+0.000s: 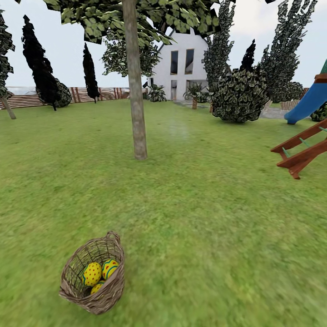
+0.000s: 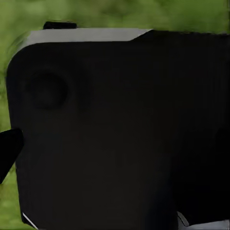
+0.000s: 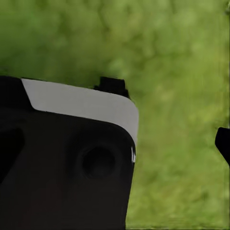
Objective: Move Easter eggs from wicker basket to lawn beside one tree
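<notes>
Head view: your wicker basket (image 1: 94, 275) sits on the lawn (image 1: 204, 218), leaning, three Easter eggs (image 1: 101, 273) inside; the tree (image 1: 135, 91) stands well beyond, before fence (image 1: 27, 100) and house (image 1: 181, 63). Wrist views: dark robot body (image 2: 120, 129) over grass; either end effector's opening you cannot tell.

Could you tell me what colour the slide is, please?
Blue slide, seen best in the head view.

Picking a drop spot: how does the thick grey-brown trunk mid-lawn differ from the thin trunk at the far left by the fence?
The thick grey-brown trunk stands upright; the thin trunk leans. The thick one is plainly wider and nearer the brown wicker basket; the thin one sits far back by the slatted wooden fence. Both rise from the green lawn.
</notes>
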### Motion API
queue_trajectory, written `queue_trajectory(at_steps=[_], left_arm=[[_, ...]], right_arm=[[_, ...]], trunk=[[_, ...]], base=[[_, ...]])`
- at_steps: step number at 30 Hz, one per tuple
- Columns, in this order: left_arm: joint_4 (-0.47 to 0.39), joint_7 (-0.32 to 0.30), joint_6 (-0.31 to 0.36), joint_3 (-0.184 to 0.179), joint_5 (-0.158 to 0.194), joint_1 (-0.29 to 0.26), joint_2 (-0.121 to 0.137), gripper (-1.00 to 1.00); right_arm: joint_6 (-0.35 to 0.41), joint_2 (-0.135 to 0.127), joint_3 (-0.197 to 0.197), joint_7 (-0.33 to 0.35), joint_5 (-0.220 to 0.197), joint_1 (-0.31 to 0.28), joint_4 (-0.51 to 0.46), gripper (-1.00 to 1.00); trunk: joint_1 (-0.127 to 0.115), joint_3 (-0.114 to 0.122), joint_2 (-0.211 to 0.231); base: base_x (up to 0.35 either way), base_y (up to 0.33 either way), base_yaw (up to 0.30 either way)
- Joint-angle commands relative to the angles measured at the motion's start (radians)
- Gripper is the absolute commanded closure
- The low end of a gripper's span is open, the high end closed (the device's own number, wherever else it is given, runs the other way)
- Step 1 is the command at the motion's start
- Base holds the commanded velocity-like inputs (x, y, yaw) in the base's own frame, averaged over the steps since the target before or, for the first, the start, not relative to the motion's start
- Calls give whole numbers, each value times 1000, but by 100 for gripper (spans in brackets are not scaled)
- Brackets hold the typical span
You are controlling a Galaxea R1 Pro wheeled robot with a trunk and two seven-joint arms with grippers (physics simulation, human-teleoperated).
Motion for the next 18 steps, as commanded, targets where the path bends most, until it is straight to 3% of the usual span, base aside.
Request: queue_trajectory(at_steps=[1, 3, 4, 7, 10, 11, 14, 18], left_arm=[[-48, -1, 22, 3, 1, 0, -2, -100], [-148, 0, 97, 3, 2, -1, -2, -100], [-175, 0, 124, 4, 2, -2, -1, -100], [-345, 5, 305, 7, 4, -23, 3, -100], [-498, 23, 461, 42, 4, -53, 5, -100], [-523, 27, 482, 53, 4, -58, 5, -100], [-621, 48, 582, 130, 5, -93, 2, -100], [-627, 54, 614, 172, 5, -118, 0, -100]], right_arm=[[63, -1, 1, -9, 9, -38, 0, -100], [146, -3, -2, -15, 4, -105, 0, -100], [159, -4, -2, -16, 2, -120, 0, -100], [196, -8, -3, -20, -4, -185, -1, -100], [204, -9, -4, -17, -5, -216, -2, -100], [204, -9, -4, -16, -4, -218, -4, -100], [204, -7, -4, -12, -3, -226, -36, -100], [201, -5, -4, -12, -3, -228, -57, -100]], trunk=[[0, -1, 0], [0, -1, 0], [0, -1, 0], [0, -1, 0], [0, -1, 0], [0, -1, 0], [0, -1, 0], [0, -1, 0]], base=[[0, 0, 0], [0, 0, 0], [0, 0, 0], [0, 0, 0], [0, 0, 0], [0, 0, 0], [0, 0, 0], [0, 0, 0]])
